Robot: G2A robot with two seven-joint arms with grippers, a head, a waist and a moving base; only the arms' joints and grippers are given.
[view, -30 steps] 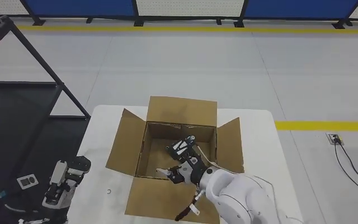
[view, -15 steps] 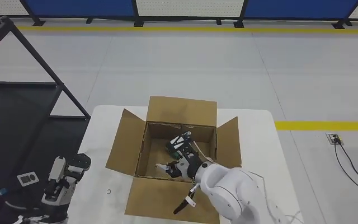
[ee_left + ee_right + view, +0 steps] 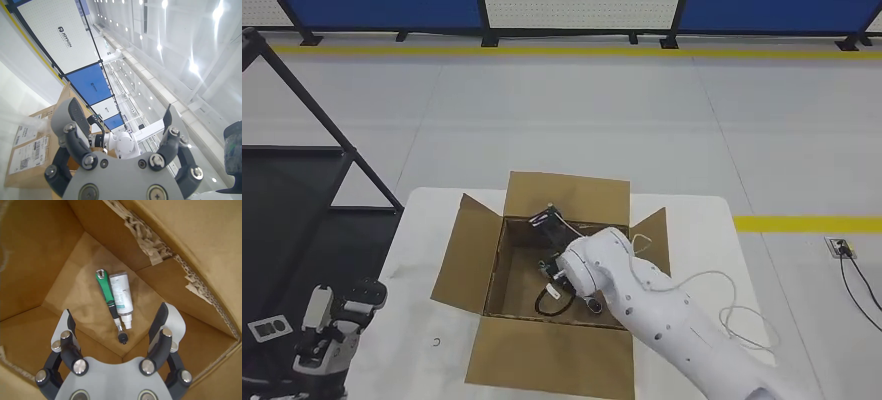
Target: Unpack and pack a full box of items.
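Quick rundown for you, everything placed off the cardboard box (image 3: pixel 569 195). It sits open on the white counter (image 3: pixel 422 250) with all four flaps folded outward.

Your right arm goes over the box's near rim and down inside. The right gripper (image 3: pixel 116 310) hangs above the box floor with its jaws spread wide and nothing between them, so it's released. Straight below it on the box floor you've got two items: a ratchet wrench (image 3: pixel 108 298) with a green handle, and a small white bottle (image 3: pixel 121 292) with a printed label. They lie flat, side by side and touching along their lengths, with the ratchet head and the bottle's nozzle pointing the same way, toward a bottom corner of the box. The torn corrugated edge of a box flap shows above them.

Your left gripper (image 3: pixel 121 106) is outside the box, off to its left past the counter edge, and tipped up toward the ceiling lights. Its jaws are spread too, and it holds nothing. From there you can see the outer side of the box with its shipping labels.
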